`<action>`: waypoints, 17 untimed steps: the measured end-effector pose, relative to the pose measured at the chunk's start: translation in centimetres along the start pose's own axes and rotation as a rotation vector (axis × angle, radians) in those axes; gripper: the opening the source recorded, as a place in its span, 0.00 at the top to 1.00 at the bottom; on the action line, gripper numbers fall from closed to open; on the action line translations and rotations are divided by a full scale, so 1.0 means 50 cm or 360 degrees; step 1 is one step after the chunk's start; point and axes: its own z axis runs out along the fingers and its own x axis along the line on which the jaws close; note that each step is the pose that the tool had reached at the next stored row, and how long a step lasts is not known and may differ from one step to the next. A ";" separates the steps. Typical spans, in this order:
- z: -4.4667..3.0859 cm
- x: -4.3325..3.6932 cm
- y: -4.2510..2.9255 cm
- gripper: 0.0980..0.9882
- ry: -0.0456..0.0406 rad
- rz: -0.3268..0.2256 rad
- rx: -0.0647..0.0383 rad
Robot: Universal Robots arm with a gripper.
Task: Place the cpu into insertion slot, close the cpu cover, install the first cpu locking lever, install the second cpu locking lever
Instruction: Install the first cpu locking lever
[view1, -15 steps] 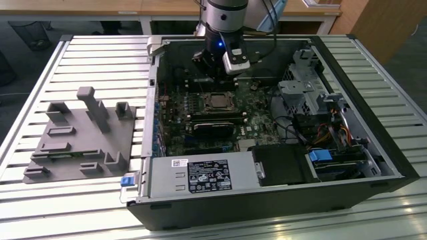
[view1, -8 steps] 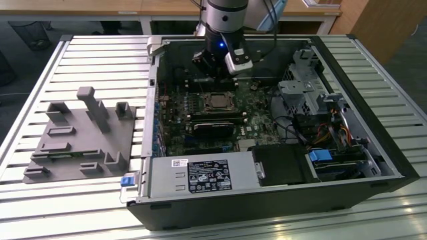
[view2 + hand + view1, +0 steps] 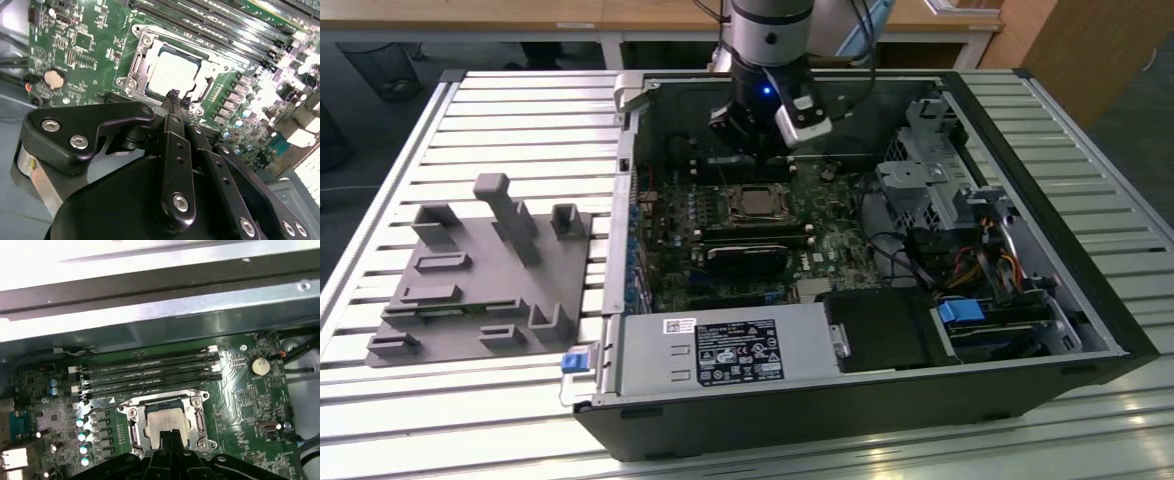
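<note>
A labelled power supply [image 3: 720, 352] is sitting at the near edge of the open case [image 3: 1101, 310], which is lying on a slatted table [image 3: 494, 110]. A gray fixture [image 3: 480, 270] is resting on the table at the exterior view's left, apart from the case.

Farther in, the green board [image 3: 85, 30] is lying flat on the case floor. The cpu [image 3: 754, 203] is sitting in the slot [image 3: 137, 60] near the board's middle, its dull silver top facing up. A metal cover [image 3: 200, 415] is lying down around the cpu's edges. I cannot tell whether the levers are latched.

Just beyond the slot, the gripper [image 3: 179, 97] is hanging over the slot's far rim. In both wrist views its fingers [image 3: 165, 436] are pressing together at the tips, gripping nothing, and they are pointing at the cover's edge. Whether the tips are touching it is unclear.

The memory slots [image 3: 145, 372] are running alongside the slot. The arm [image 3: 767, 40] is rising from the gripper at the far end.
</note>
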 end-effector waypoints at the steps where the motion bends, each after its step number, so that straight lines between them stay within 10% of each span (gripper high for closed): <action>1: 0.000 0.000 0.000 0.99 0.0001 -0.0031 -0.0001; 17: 0.001 0.000 -0.001 0.99 0.0005 -0.0189 -0.0007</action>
